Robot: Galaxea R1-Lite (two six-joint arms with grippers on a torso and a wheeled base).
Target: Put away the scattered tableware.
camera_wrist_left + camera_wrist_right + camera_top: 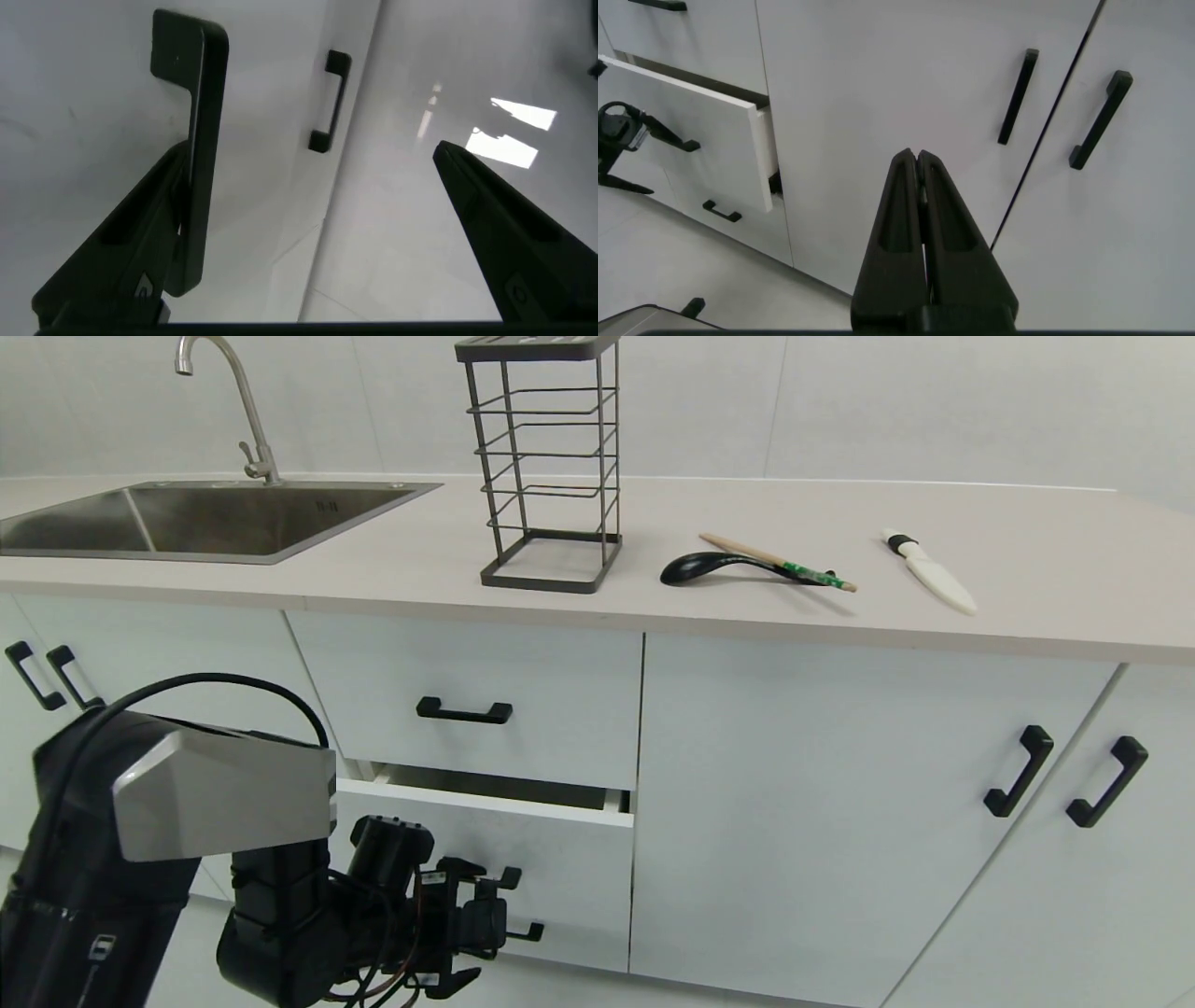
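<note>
On the counter lie a black spoon, a pair of wooden chopsticks resting across its handle, and a white knife with a black band further right. A dark wire rack stands left of them. Low down, my left gripper is open at the front of the partly pulled-out middle drawer. The drawer's black handle lies against one finger. My right gripper is shut on nothing and faces the cabinet doors.
A steel sink with a tap is set into the counter at the left. The top drawer is closed. Two cabinet doors with black handles are at the right.
</note>
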